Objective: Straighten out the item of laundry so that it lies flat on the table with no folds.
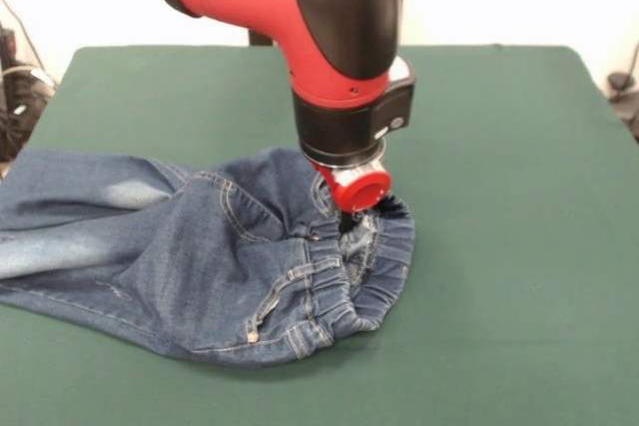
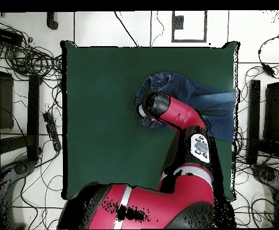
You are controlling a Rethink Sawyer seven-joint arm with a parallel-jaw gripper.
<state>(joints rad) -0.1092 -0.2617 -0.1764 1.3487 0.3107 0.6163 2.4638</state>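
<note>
My claw at the waistband, ready to pull the jeans flat.

My claw [image 1: 346, 214] is down on the gathered waistband of the jeans [image 1: 200, 246], which lie bunched toward one side of the table [image 1: 499, 147], legs trailing over its edge. I cannot tell whether it is pinching cloth. Next, probably, a firm grip and a drag toward the table's middle.
</note>
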